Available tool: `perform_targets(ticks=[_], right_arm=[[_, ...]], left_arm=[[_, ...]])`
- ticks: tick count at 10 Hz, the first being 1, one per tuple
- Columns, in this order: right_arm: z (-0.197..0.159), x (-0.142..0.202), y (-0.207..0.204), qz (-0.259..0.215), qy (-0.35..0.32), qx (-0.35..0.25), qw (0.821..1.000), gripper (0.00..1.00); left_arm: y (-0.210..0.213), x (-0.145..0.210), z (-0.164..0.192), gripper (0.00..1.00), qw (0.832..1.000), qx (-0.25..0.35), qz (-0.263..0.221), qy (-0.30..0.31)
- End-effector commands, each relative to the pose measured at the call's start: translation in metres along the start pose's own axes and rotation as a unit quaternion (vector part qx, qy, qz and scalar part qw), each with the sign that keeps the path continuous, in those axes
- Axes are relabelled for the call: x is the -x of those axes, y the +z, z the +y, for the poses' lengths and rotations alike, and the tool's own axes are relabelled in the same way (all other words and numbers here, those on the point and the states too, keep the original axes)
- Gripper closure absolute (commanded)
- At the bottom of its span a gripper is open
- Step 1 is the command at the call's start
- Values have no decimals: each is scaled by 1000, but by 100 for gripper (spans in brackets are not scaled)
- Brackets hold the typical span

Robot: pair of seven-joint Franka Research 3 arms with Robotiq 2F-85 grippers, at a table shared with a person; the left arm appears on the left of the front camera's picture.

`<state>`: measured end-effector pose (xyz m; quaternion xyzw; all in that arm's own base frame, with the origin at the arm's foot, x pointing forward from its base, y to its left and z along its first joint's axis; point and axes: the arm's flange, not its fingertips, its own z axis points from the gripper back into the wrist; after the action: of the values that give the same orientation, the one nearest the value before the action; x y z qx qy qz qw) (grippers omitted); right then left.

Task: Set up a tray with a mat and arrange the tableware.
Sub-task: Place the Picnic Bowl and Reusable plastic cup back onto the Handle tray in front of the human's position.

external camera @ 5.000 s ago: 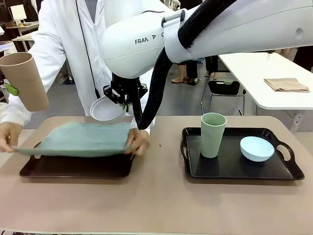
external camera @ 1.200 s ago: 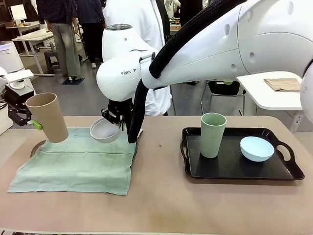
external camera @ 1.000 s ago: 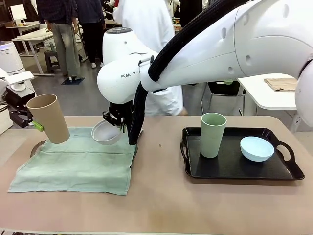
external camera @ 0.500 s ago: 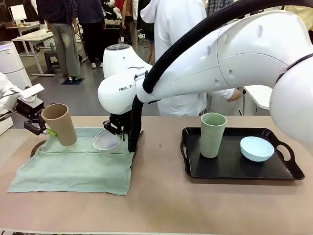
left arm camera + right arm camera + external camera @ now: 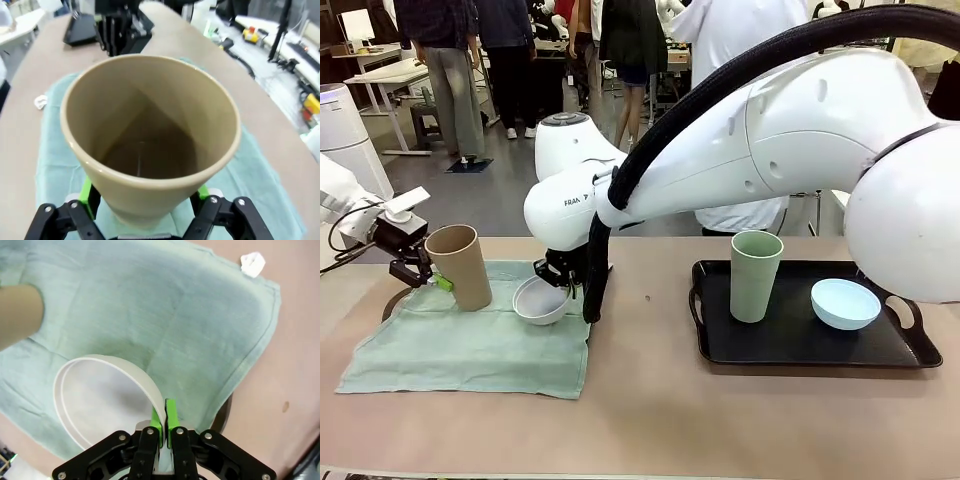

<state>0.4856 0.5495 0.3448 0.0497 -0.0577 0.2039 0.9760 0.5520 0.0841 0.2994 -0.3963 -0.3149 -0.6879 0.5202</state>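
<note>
Sage cloth, the mat (image 5: pixel 470 345), is lying over the brown tray (image 5: pixel 392 300) at the table's (image 5: pixel 650 420) 8 o'clock in the front view, so I am judging the mat step done and the tableware step in hand. My left gripper (image 5: pixel 425 275) is holding the tan cup (image 5: pixel 460 265), slightly tilted, at the mat's 11 o'clock. My right gripper (image 5: pixel 565 275) is holding the white bowl (image 5: pixel 540 300), tipped, at the mat's 1 o'clock. Whether either is touching the cloth, I cannot tell. At 3 o'clock the sage green cup (image 5: pixel 755 275) and pale blue bowl (image 5: pixel 845 303) are waiting on the black tray (image 5: pixel 800 345).

Looking through the left wrist, the jaws are standing wide, both green pads pressing the cup's lower wall.

Looking through the right wrist, the jaws are pinching shut on the bowl's rim at 6 o'clock, with a white scrap (image 5: pixel 252 261) lying clear at 1 o'clock.

Next, I am thinking each piece needs levelling and setting flat before release; the two grippers are working close together, so spacing matters.
</note>
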Motion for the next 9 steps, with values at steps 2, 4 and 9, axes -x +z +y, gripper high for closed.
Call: perform_targets(ticks=[2,4,9], right_arm=[[-7,-7,-7,-1,5,-23,1000,95],[-9,-9,-8,0,8,-32,999,59],[-4,-3,11,-12,10,-18,1000,50]], left_arm=[[3,-4,4,14,999,11,-26,46],[4,-3,4,14,998,15,-28,60],[8,-3,2,0,997,26,-24,72]])
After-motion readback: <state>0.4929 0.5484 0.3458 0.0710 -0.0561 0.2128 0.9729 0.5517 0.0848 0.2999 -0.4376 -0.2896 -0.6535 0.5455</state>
